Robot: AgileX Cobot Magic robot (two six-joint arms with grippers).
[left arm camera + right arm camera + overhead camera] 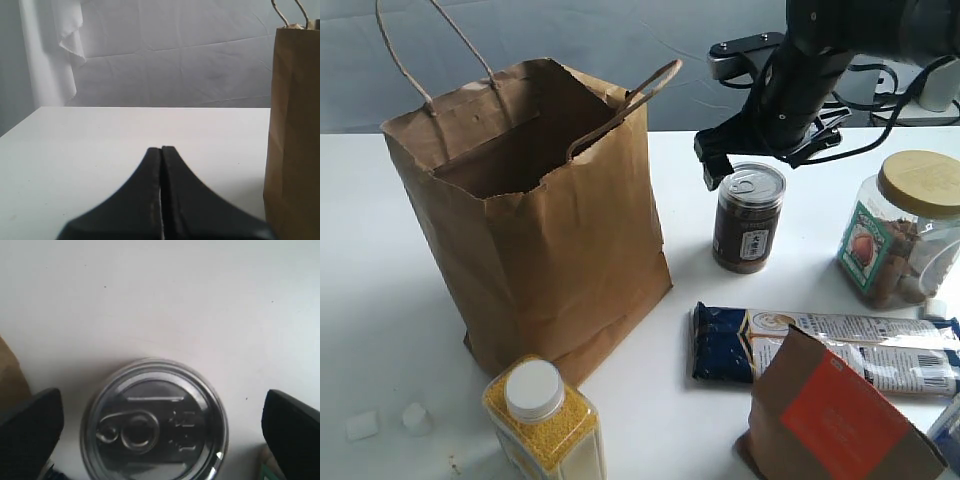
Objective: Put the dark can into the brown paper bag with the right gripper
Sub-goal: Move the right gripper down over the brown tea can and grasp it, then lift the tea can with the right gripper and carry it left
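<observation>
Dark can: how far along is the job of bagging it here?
Approach looks done: the right gripper hovers over the dark can, fingers open on either side of its lid in the right wrist view. Nothing is gripped yet; the can stands upright on the table beside the brown paper bag. Left: descend, close, lift, release into the bag's open top.

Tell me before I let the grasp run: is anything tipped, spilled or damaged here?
Nothing serious. The dark can stands upright, lid sealed; the brown paper bag is creased but upright and open. Only two small white bits lie loose on the table.
</observation>
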